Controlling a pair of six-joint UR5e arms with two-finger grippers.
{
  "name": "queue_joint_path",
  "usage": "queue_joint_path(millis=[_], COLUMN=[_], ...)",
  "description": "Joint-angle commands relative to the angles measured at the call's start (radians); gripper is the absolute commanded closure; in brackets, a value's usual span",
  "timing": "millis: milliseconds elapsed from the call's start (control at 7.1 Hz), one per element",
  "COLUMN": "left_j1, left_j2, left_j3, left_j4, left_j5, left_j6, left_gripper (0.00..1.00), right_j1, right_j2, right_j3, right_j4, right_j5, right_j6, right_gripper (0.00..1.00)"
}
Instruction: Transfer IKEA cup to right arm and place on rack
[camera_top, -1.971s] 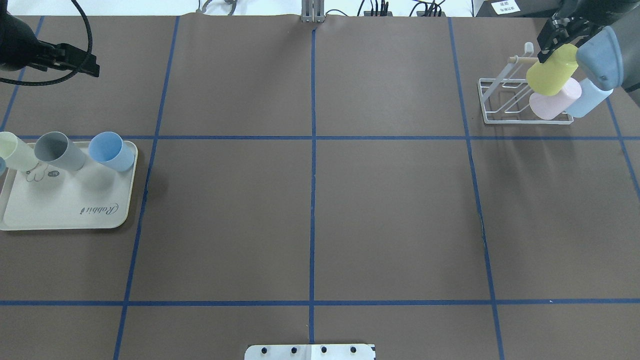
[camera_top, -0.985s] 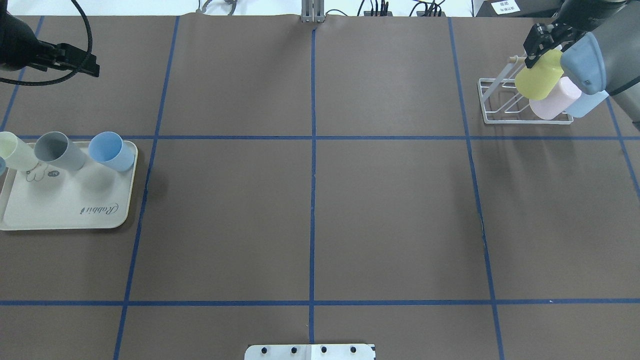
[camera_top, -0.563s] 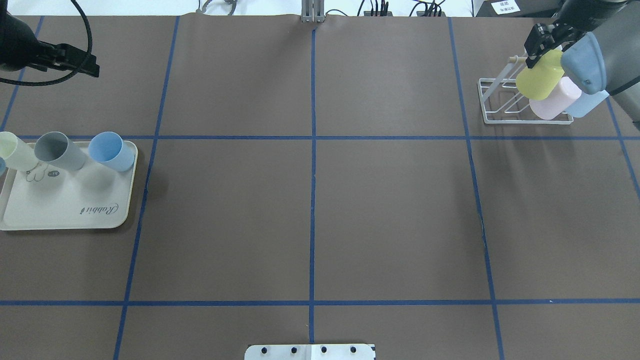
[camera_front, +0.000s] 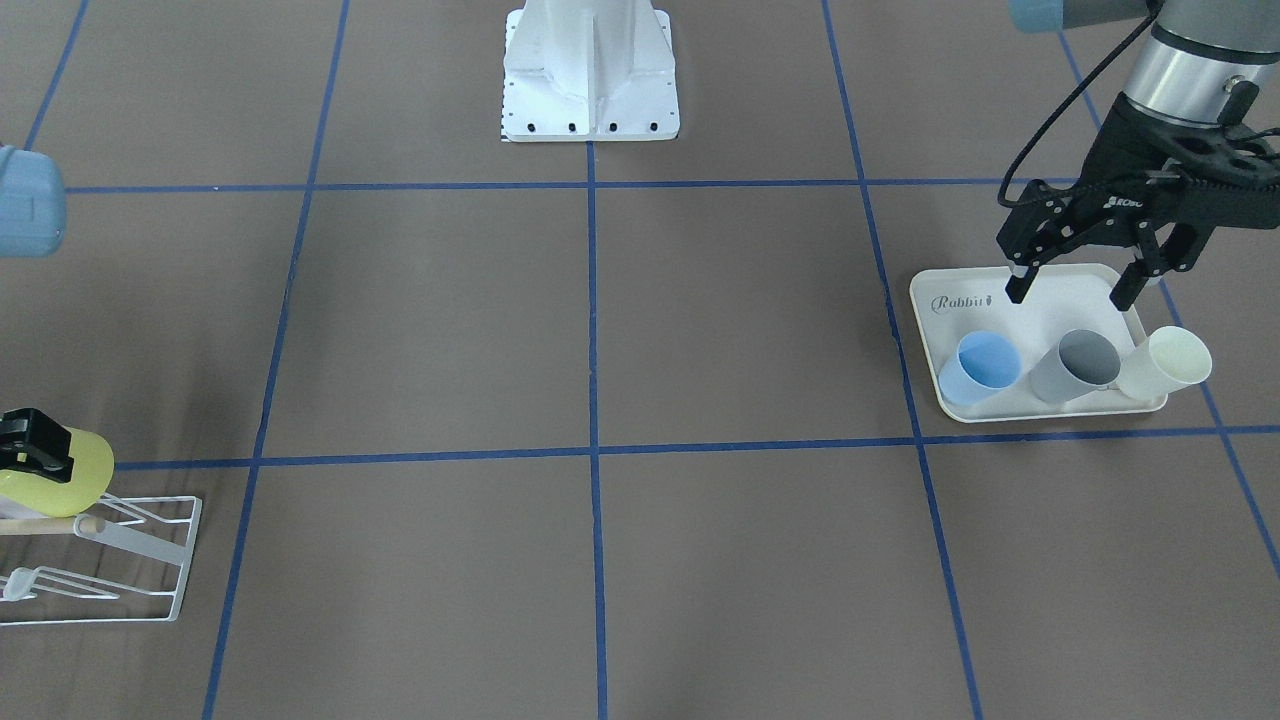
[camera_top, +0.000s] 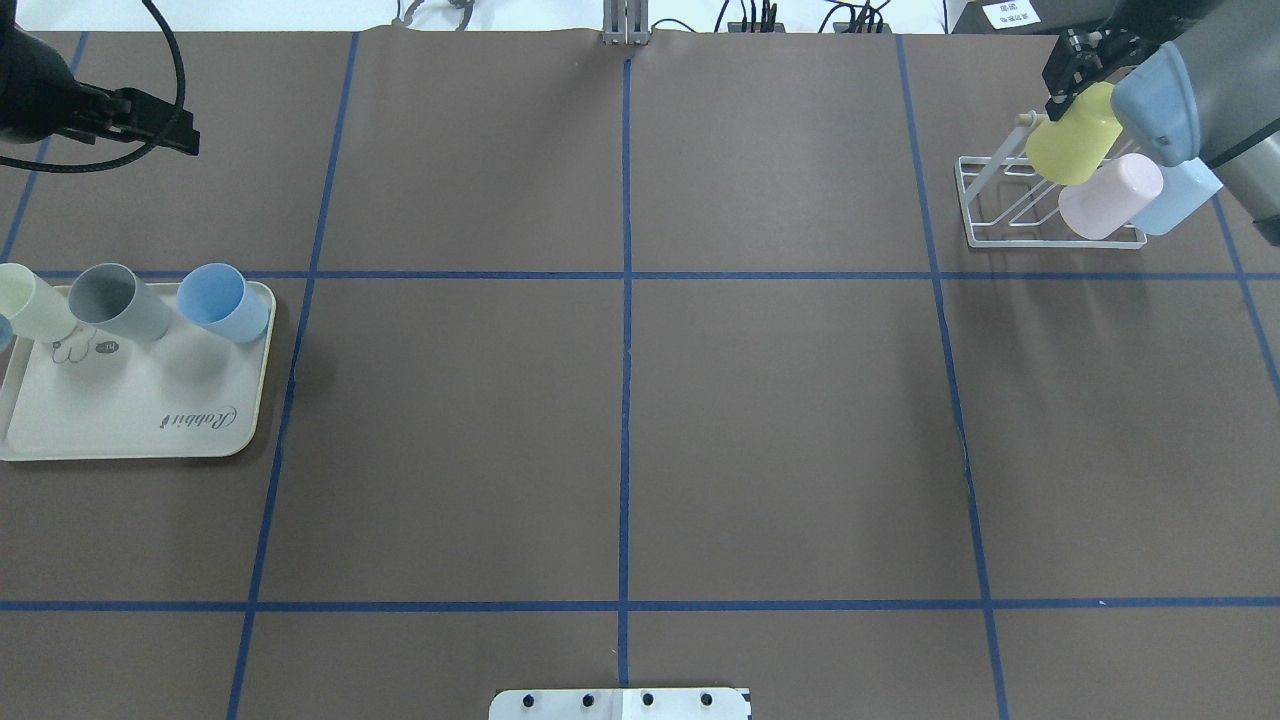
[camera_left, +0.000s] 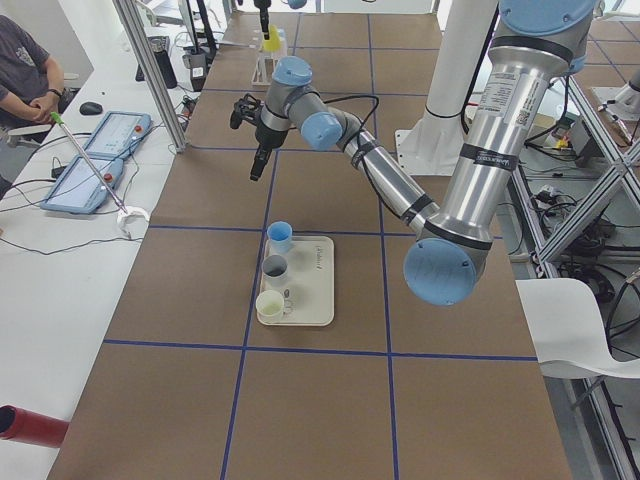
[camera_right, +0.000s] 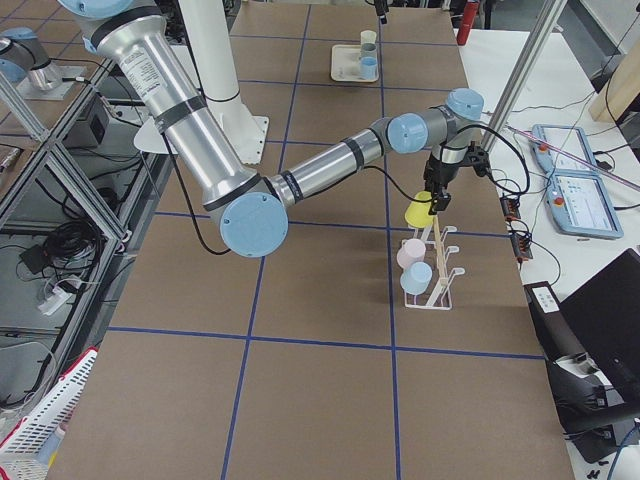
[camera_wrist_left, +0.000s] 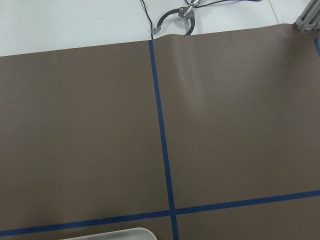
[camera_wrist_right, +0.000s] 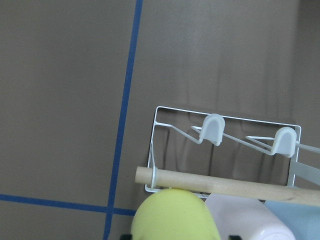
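The yellow IKEA cup (camera_top: 1075, 140) hangs tilted over the back end of the white wire rack (camera_top: 1000, 215), just past its wooden dowel (camera_wrist_right: 225, 182). My right gripper (camera_top: 1082, 88) is shut on the cup's closed end. In the right wrist view the cup (camera_wrist_right: 175, 215) fills the bottom edge, with two free pegs (camera_wrist_right: 212, 129) beyond it. My left gripper (camera_front: 1068, 296) hangs open and holds nothing, above the back of the cream tray (camera_front: 1060, 290).
A pink cup (camera_top: 1110, 195) and a light blue cup (camera_top: 1180, 195) sit on the rack's pegs. The tray (camera_top: 130, 410) holds a blue cup (camera_top: 222, 300), a grey cup (camera_top: 115, 300) and a cream cup (camera_top: 25, 300). A person (camera_left: 25, 70) sits beyond the table.
My right gripper carried the yellow cup leftward over the rack, then a little toward its back end. The left arm and the tray cups have not moved.
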Motion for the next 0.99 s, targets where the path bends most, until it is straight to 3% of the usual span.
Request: queue_joint_path(millis=[0, 845], left_j1=[0.001, 0.001], left_j2=[-0.002, -0.001], left_j3=[-0.001, -0.004], left_j4=[0.000, 0.000], left_j5=[0.000, 0.000], left_j6=[-0.001, -0.003], left_gripper=[0.00, 0.00], right_j1=[0.001, -0.005], right_j2=[-0.002, -0.005], right_j3=[-0.001, -0.013], right_j4=[0.000, 0.000], right_j5=[0.002, 0.000], right_j6=[-0.003, -0.005], right_gripper=[0.82, 0.78])
